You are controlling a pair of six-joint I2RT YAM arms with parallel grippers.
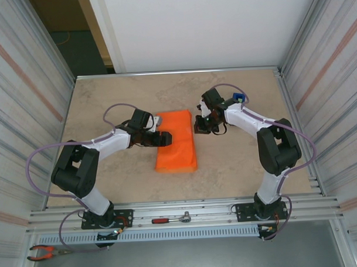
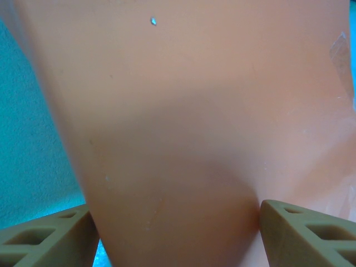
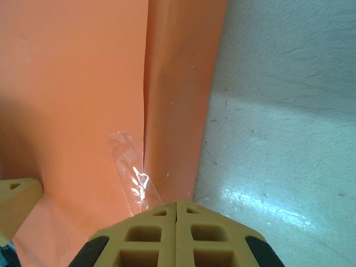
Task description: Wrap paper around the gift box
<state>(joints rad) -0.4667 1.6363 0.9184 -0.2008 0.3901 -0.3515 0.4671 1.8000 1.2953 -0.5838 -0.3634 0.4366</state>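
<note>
Parcel: the gift box [image 1: 176,142] lies mid-counter [image 1: 238,166], paper [image 3: 72,83] lapped over it
Left gripper [image 1: 163,138]: jaws wide, straddling the wrapped left side
Right gripper [image 1: 200,124]: jaws closed, empty, just right of the parcel's far corner
Risk: tape strip [image 3: 133,181] may lift and the seam spring open if the left releases

Each of the two arms is built of white tubular links joined by bulky black joint housings, standing on a black base plate bolted to a silver aluminium rail. A thin lilac cable loops along each arm. The left gripper [image 1: 162,137] is black from above; the right gripper's [image 3: 176,207] fingers are tan plastic blocks with square hollow cells and black rounded shoulders.
</note>
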